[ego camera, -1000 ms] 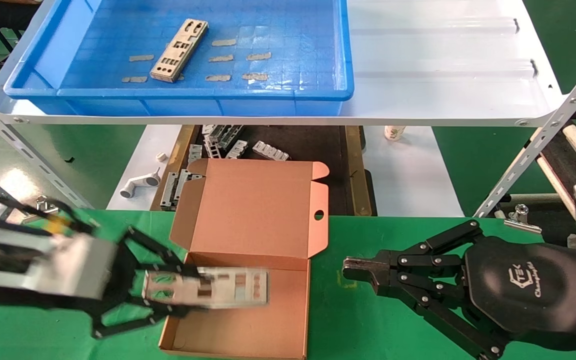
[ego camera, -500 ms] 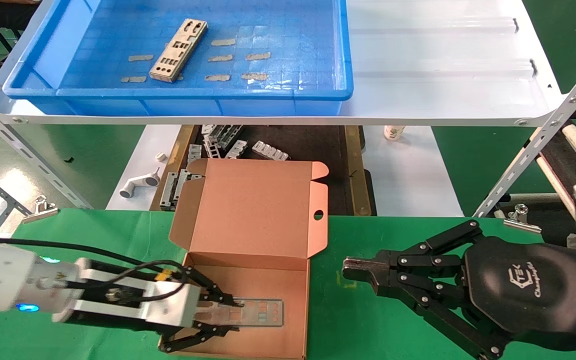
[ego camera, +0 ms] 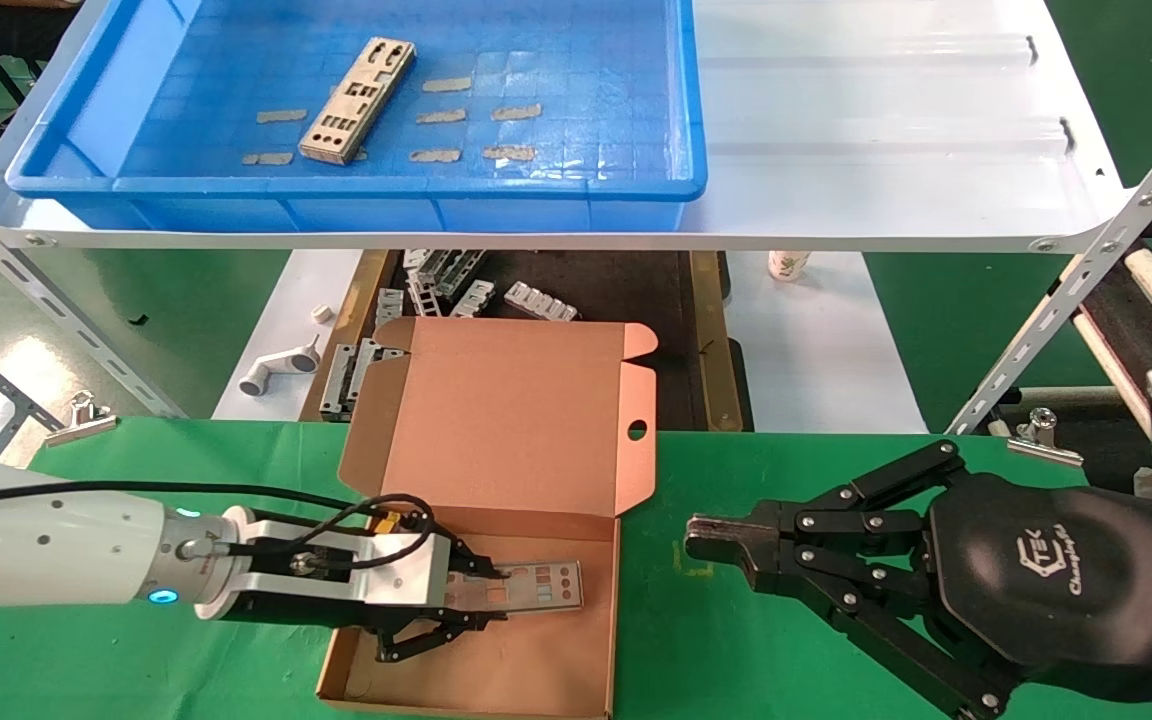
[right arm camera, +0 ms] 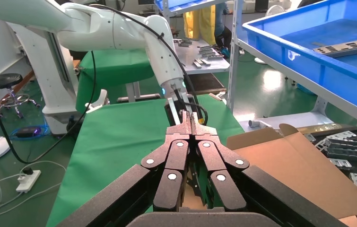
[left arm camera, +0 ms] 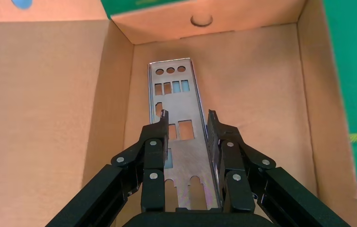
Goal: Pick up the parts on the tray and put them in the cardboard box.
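The cardboard box (ego camera: 511, 420) lies open on the green table, its lid folded back. My left gripper (ego camera: 494, 595) reaches into it from the left, shut on the long edges of a silver-grey part (ego camera: 541, 585) held flat just over the box floor. From the left wrist, this part (left arm camera: 175, 92) runs along the box's side wall between my fingers (left arm camera: 155, 142). Another part (ego camera: 357, 100) lies aslant in the blue tray (ego camera: 576, 187) on the upper shelf. My right gripper (ego camera: 708, 540) hovers shut and empty above the table, right of the box.
Beige tape strips (ego camera: 516, 112) dot the tray floor. Under the white shelf (ego camera: 886, 120) sits a dark tray of ridged brackets (ego camera: 476, 290), with a white fitting (ego camera: 276, 372) to its left. Binder clips (ego camera: 81, 415) hold the green cloth. Slanted shelf struts (ego camera: 1066, 300) flank the right.
My left gripper has swung in from the left and lowered the part into the box, then slid it a little farther right. The right arm has not moved.
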